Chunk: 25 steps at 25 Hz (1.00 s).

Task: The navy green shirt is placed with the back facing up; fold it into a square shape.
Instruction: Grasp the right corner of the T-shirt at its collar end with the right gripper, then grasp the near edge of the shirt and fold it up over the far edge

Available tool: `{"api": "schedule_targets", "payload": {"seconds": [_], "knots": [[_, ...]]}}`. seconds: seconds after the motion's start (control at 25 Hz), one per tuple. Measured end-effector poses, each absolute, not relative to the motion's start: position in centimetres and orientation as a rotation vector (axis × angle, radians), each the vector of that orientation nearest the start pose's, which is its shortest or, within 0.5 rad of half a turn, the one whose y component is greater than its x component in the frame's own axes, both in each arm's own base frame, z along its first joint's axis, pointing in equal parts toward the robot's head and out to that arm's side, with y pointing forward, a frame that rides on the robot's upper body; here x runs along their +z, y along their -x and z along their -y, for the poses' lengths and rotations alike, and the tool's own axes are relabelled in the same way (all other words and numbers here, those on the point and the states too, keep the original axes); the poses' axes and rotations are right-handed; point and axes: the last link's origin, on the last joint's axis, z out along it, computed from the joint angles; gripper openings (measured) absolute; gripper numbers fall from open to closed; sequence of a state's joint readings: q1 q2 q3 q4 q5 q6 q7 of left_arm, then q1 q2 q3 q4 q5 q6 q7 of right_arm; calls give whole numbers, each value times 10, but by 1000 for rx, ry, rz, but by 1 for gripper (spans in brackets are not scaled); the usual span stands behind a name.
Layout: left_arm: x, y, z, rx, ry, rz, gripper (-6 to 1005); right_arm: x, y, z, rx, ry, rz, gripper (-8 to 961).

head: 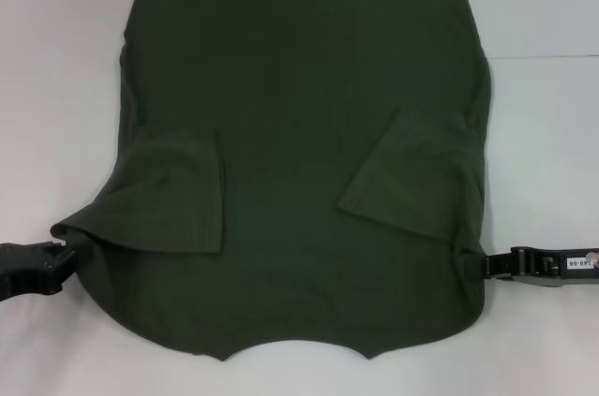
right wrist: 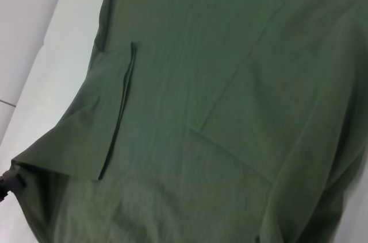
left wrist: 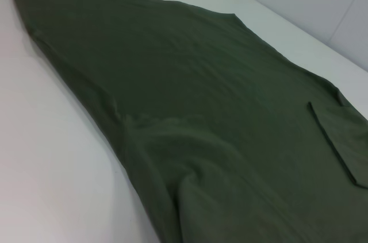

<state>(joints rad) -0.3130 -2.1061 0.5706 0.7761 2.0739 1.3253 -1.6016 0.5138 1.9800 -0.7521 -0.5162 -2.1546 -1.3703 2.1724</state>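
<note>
Jaws: left gripper (head: 64,252) looks clamped on the shirt (head: 299,106) edge at its left shoulder fold; right gripper (head: 485,265) sits at the right shoulder edge, tips under cloth, so can't tell its grip. Shirt lies flat on the white table (head: 552,134), back up, collar notch nearest the robot, hem at the far side. Both sleeves are folded inward onto the body (right one at a slant). Cloth near the left gripper is bunched and slightly raised. Wrist views show mostly cloth and table.

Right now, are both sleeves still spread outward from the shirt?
No: in the head view both sleeves of the navy green shirt lie folded inward over its back.
</note>
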Motion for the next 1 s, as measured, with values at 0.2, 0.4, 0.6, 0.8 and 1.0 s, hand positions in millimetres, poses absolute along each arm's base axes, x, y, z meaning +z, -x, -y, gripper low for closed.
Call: {"api": "schedule_targets", "payload": {"seconds": [0.2, 0.4, 0.6, 0.8, 1.0], "knots": [[29, 357, -294, -503, 2253, 1131, 22, 1, -331, -318, 443, 2263, -1818, 125], [30, 354, -289, -540, 2260, 1184, 23, 2, -336, -311, 482, 2260, -1797, 73], [38, 348, -280, -624, 2294, 1277, 23, 6, -343, -299, 549, 2261, -1756, 74], [43, 351, -274, -648, 2281, 1308, 24, 6, -347, -290, 575, 2261, -1718, 74], [47, 354, -270, -647, 2271, 1338, 24, 6, -349, -284, 588, 2267, -1710, 75]]}}
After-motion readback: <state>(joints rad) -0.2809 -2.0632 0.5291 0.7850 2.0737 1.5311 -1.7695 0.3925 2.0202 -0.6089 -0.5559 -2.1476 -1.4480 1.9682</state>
